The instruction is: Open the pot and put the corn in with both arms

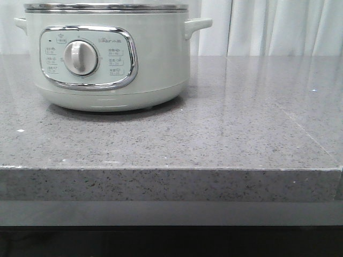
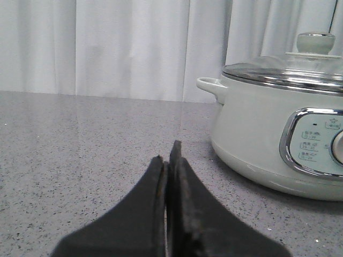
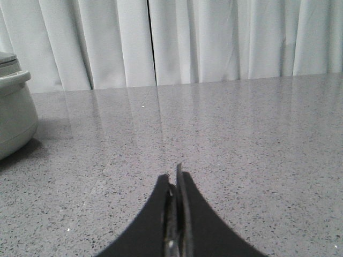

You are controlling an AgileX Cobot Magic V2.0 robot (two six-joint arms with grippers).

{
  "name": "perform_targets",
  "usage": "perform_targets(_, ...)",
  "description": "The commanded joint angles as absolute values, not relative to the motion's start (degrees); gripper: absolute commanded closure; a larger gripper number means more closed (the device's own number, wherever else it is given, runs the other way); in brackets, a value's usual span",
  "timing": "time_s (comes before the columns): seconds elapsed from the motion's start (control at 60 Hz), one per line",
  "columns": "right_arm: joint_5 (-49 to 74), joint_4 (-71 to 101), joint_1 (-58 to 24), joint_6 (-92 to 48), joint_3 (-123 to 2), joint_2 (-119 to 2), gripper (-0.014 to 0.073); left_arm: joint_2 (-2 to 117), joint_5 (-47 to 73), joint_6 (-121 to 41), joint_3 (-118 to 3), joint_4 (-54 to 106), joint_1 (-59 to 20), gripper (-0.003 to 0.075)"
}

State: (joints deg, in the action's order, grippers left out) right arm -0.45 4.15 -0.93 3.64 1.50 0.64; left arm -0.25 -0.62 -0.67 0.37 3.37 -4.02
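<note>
The pale grey-green pot (image 1: 107,59) stands on the grey speckled counter (image 1: 225,139) at the back left, its control panel and knob (image 1: 81,58) facing me. Its steel-rimmed glass lid (image 2: 289,72) is on, with a round lid knob (image 2: 316,43) on top. My left gripper (image 2: 167,155) is shut and empty, low over the counter, to the left of the pot. My right gripper (image 3: 174,176) is shut and empty over bare counter; the pot's edge (image 3: 13,112) shows off to one side. The corn is out of view. Neither gripper shows in the front view.
White curtains (image 1: 278,27) hang behind the counter. The counter's front edge (image 1: 171,170) runs across the front view, with a dark gap below it.
</note>
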Motion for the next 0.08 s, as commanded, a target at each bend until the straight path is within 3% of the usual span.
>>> perform_targets(0.0,-5.1,3.4,-0.5,3.6,1.6,1.9,0.0657,-1.3,-5.4,-0.7,0.7,3.8,-4.6,0.0741)
perform_targets(0.067,-5.1,3.4,-0.5,3.6,1.6,1.9,0.0657,-1.3,-5.4,-0.7,0.7,3.8,-4.6,0.0741)
